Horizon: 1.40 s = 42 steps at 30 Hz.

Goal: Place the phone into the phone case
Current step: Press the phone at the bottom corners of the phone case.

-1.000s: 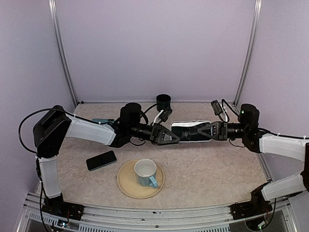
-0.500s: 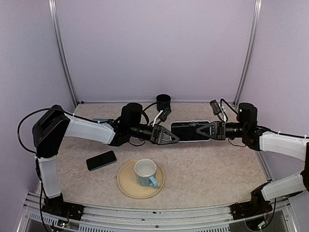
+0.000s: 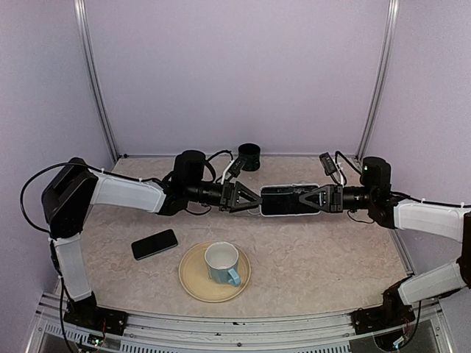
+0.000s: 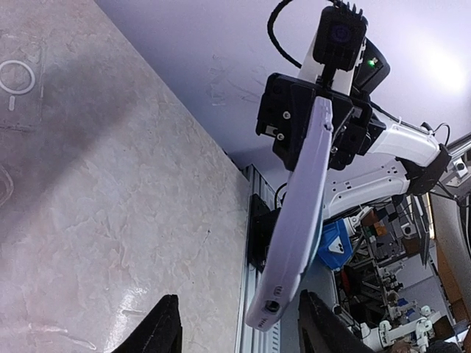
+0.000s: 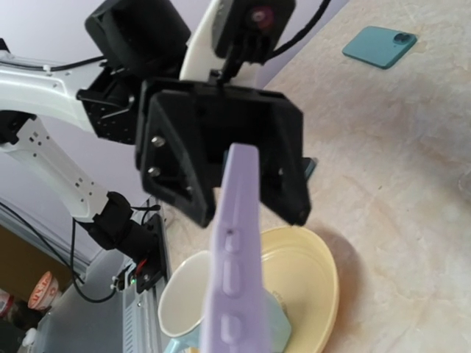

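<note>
A lavender phone case hangs level above the back of the table, its dark glossy face up inside a pale rim; it looks like a phone sits in it. My right gripper is shut on its right end. The right wrist view shows the case edge-on with its side buttons; my own fingers are hidden there. My left gripper is open at the case's left end. In the left wrist view the port end of the case lies between my spread fingers without touching them.
A white and blue mug stands on a yellow plate at the front centre. A black phone lies left of it. A black cup stands at the back. A teal phone and a clear case lie on the table.
My left gripper has opened, let go of the case's left end and drawn back a little to the left. The right gripper still holds the case in the same place.
</note>
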### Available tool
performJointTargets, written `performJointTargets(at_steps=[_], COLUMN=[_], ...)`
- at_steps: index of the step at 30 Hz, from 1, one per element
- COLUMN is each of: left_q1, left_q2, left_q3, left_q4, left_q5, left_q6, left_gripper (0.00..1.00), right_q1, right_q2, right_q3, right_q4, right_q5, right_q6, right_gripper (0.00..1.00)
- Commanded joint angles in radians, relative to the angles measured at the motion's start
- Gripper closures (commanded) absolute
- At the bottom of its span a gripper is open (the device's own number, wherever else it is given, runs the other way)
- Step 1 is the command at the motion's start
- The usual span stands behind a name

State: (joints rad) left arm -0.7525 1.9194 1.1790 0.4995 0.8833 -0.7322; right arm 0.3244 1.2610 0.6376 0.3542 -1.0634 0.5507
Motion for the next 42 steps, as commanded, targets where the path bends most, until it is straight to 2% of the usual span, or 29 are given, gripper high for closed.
performJointTargets(at_steps=[1, 10, 12, 15, 17, 23, 26, 29, 35, 39, 42], left_q1=[0.007, 0.000, -0.003, -0.007, -0.010, -0.014, -0.017, -0.021, -0.019, -0.007, 0.011], left_q2=[-0.008, 0.048, 0.054, 0.065, 0.068, 0.064, 0.069, 0.070, 0.075, 0.076, 0.083], left_q3=[0.029, 0.136, 0.147, 0.155, 0.152, 0.139, 0.143, 0.146, 0.140, 0.108, 0.068], left_q4=[0.008, 0.008, 0.011, 0.011, 0.014, -0.013, -0.010, -0.018, -0.014, 0.100, 0.300], left_q5=[-0.023, 0.025, 0.033, 0.049, 0.061, 0.060, 0.075, 0.084, 0.083, 0.111, 0.154], left_q6=[-0.003, -0.005, -0.005, -0.007, -0.004, 0.021, 0.017, 0.023, 0.020, -0.078, -0.220], left_gripper=[0.46, 0.46, 0.52, 0.71, 0.76, 0.54, 0.53, 0.63, 1.00, 1.00, 1.00], right_q1=[-0.005, 0.001, 0.002, 0.002, 0.002, 0.002, 0.002, 0.002, 0.002, 0.002, 0.004], right_q2=[0.000, 0.024, 0.028, 0.037, 0.036, 0.032, 0.034, 0.035, 0.032, 0.033, 0.029], right_q3=[-0.003, -0.026, -0.026, -0.026, -0.027, -0.024, -0.024, -0.026, -0.023, -0.022, -0.025], right_q4=[0.085, 0.124, 0.124, 0.121, 0.120, 0.117, 0.115, 0.114, 0.094, 0.046, 0.001], right_q5=[-0.048, -0.076, -0.075, -0.075, -0.074, -0.074, -0.072, -0.072, -0.061, -0.040, 0.001], right_q6=[0.015, 0.044, 0.044, 0.044, 0.045, 0.040, 0.037, 0.036, 0.018, -0.040, -0.094], right_gripper=[1.00, 1.00, 1.00, 1.00, 1.00, 1.00, 1.00, 1.00, 1.00, 1.00, 1.00])
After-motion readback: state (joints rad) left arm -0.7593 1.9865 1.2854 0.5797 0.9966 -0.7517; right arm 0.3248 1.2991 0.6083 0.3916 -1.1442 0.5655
